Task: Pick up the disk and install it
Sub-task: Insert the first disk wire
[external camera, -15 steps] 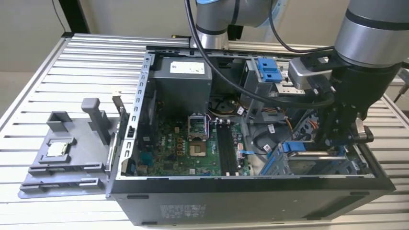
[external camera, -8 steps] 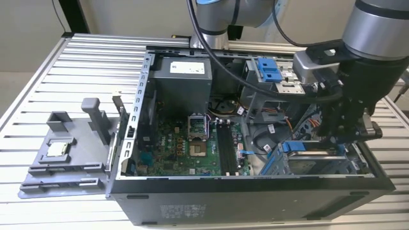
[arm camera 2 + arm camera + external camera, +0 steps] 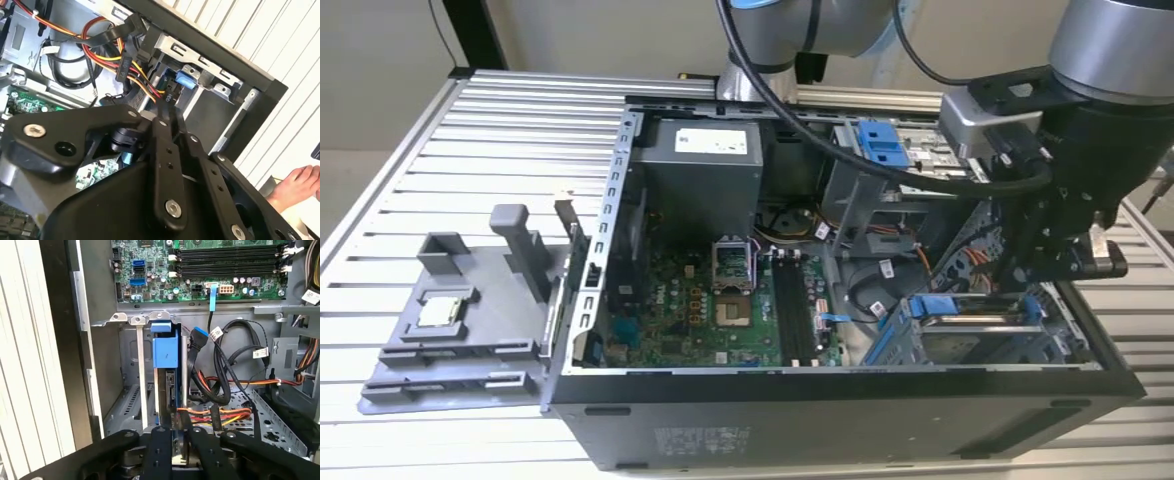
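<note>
The disk (image 3: 166,354) stands on edge in the drive cage (image 3: 131,390) at the case's front corner, its blue carrier rail facing the first wrist view. Its blue rail also shows in the exterior view as the disk (image 3: 970,308) and in the second wrist view as the disk (image 3: 184,80). My gripper (image 3: 174,440) reaches down into the cage from above, its two black fingers (image 3: 160,450) close together on either side of the disk's rear edge. In the exterior view the gripper (image 3: 1011,285) hangs just above the cage. In the second wrist view the gripper (image 3: 175,125) points at the bay.
Orange, yellow and black cables (image 3: 220,415) lie right beside the cage. The motherboard (image 3: 720,300) covers part of the case floor. A second grey cage with a blue latch (image 3: 883,143) sits at the back. A grey fixture (image 3: 454,320) holds a small chip. A person's hand (image 3: 300,182) rests outside the case.
</note>
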Tool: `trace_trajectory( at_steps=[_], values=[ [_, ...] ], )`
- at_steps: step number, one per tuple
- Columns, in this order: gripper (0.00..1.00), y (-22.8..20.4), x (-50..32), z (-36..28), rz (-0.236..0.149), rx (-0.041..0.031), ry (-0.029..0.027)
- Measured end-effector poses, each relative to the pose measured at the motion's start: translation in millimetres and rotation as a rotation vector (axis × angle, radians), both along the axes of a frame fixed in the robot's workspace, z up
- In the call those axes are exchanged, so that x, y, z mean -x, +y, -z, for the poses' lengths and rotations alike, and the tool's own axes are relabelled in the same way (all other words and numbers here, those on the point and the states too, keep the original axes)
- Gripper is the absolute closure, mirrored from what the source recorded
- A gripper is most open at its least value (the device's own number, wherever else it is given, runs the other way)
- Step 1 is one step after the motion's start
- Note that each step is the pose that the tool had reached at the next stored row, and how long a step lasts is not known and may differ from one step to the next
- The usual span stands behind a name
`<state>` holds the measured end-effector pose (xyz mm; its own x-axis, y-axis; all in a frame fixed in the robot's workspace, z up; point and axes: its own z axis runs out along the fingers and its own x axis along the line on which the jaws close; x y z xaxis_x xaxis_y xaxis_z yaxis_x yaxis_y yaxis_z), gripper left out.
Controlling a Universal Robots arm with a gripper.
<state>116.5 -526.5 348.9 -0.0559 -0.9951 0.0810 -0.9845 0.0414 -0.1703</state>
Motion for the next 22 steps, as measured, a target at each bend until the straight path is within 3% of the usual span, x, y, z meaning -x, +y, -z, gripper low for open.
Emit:
trace_trajectory(
  at_steps=[12, 16, 18, 22],
  values=[
    [1.0, 0.0, -1.1, 11.5, 0.0, 0.0004, -0.0001],
    [1.0, -0.1, -1.2, 12.6, 0.0, 0.0003, -0.0002],
    [1.0, -0.1, -1.2, 11.3, 0.0, -0.0027, 0.0003],
    [1.0, 0.0, -1.2, 1.4, 0.002, -0.0075, 0.001]
  ],
)
